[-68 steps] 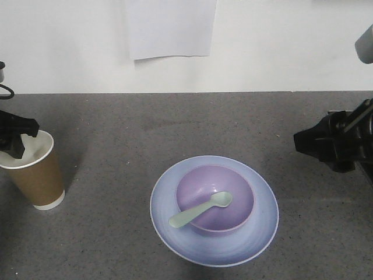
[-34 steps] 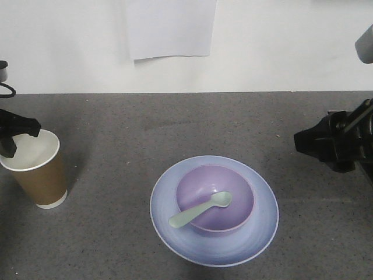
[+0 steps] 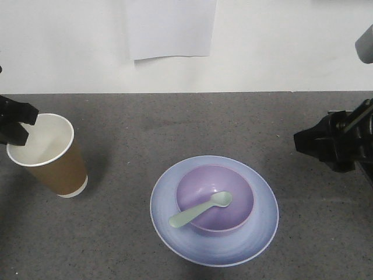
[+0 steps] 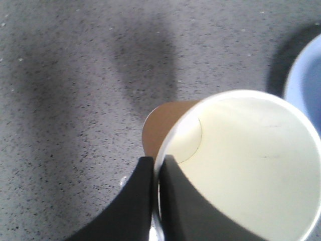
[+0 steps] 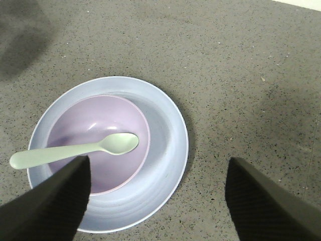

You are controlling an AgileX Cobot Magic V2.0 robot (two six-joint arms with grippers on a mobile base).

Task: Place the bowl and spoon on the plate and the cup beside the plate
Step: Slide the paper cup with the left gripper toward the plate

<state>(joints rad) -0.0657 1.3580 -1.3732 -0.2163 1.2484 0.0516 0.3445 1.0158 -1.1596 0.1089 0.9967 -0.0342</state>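
Brown paper cup [image 3: 49,154] is up off the grey table [image 3: 175,122] right now, tilted over, with the left gripper [image 4: 156,173] pinching just the thin rim wall, one finger inside and one outside. That grip is what I'd worry about: it's only holding a bit of paper edge, so the cup could swing, fold at the rim, or slip out if the arm moves fast. It's also leaning, so if it gets put down at that angle it could just tip over instead of standing. And it's well left of the plate [image 3: 256,230], so it has ground to cover, and coming in too close could knock the plate's rim.

Contents-wise: cup looks empty, plain white inside. The lilac bowl [image 3: 233,219] sits in the middle of the pale blue plate, and the mint spoon [image 3: 201,210] is in the bowl, head down inside, handle poking out over the bowl's edge.

Right gripper [image 5: 158,193] hangs off to the side to the right of the plate, fingers spread wide apart, holding nothing.
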